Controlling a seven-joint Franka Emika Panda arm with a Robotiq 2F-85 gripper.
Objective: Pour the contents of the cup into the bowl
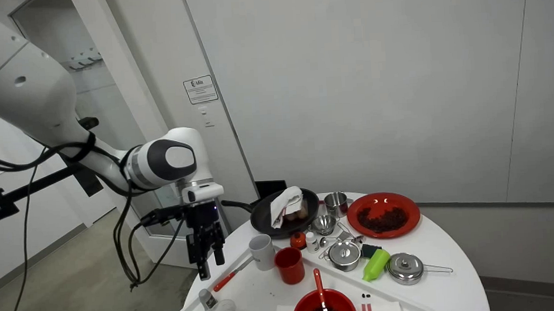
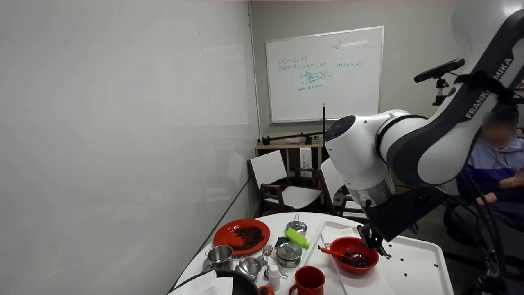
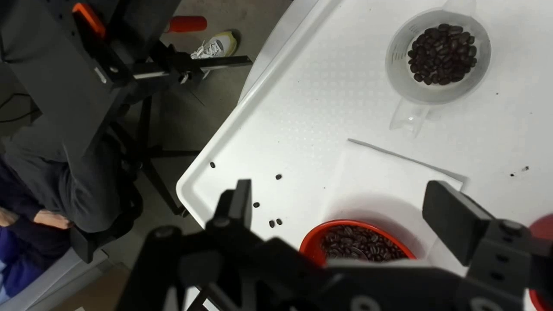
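The red cup [image 1: 290, 267] stands upright on the white tray [image 1: 256, 294]. Its handle shows in an exterior view [image 2: 309, 282], and part of it shows at the right edge of the wrist view [image 3: 543, 227]. What it holds I cannot make out. The red bowl [image 2: 355, 268] sits on a white napkin and holds dark beans and a red-handled spoon [image 2: 331, 252]. It also shows in an exterior view [image 1: 301, 310] and, partly hidden by my gripper, in the wrist view [image 3: 313, 246]. My gripper [image 3: 341, 207] is open and empty, above the tray beside the bowl.
A clear measuring cup with beans [image 3: 440, 93] stands on the tray. A pale mug [image 1: 261, 253] and red-handled knife [image 1: 231, 275] are near the red cup. A pan [image 1: 261, 218], red plate [image 1: 356, 213], steel pots [image 1: 344, 254] and a green bottle [image 1: 376, 265] crowd the far table.
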